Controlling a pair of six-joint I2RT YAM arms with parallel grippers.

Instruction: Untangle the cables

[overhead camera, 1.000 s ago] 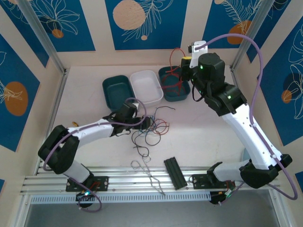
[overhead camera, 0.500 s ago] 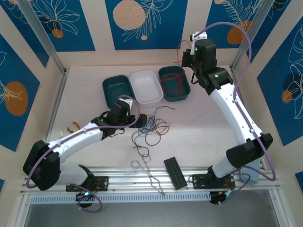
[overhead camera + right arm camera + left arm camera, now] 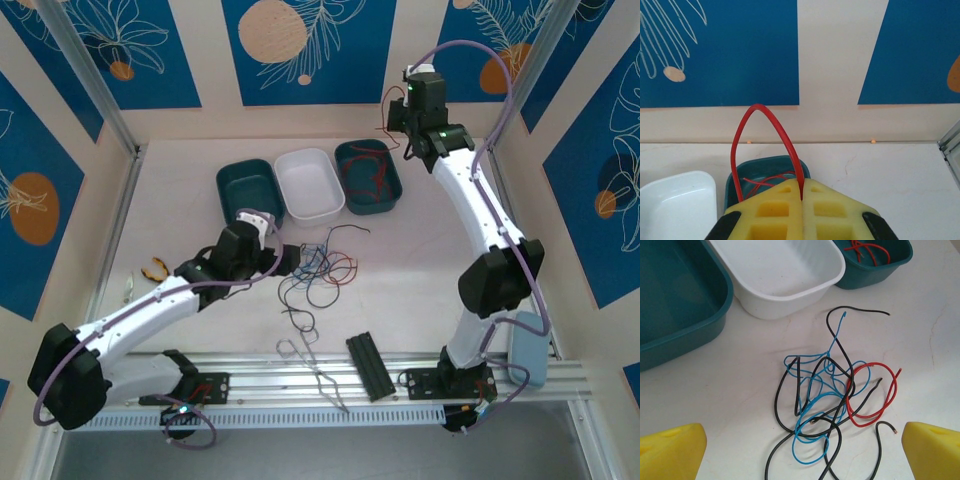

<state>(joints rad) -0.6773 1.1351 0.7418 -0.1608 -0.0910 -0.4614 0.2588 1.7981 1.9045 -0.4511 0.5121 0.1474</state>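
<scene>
Fingers of the right gripper point(image 3: 801, 194) pinch shut on a thin red wire point(image 3: 758, 107) arching above the dark teal plastic tray point(image 3: 765, 162). Left gripper point(image 3: 801, 447) hangs wide open, empty, over tangled blue, black and red cables point(image 3: 825, 390) on the white table point(image 3: 730, 370).

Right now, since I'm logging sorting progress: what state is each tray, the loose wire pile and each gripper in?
Right gripper, shut on a thin red wire that arcs upward.
Left gripper, open above the pile.
Pile of thin blue, black and red wires, tangled on the table.
White plastic tray, empty.
Left teal plastic tray, empty.
Right teal plastic tray, holding red wires.
</scene>
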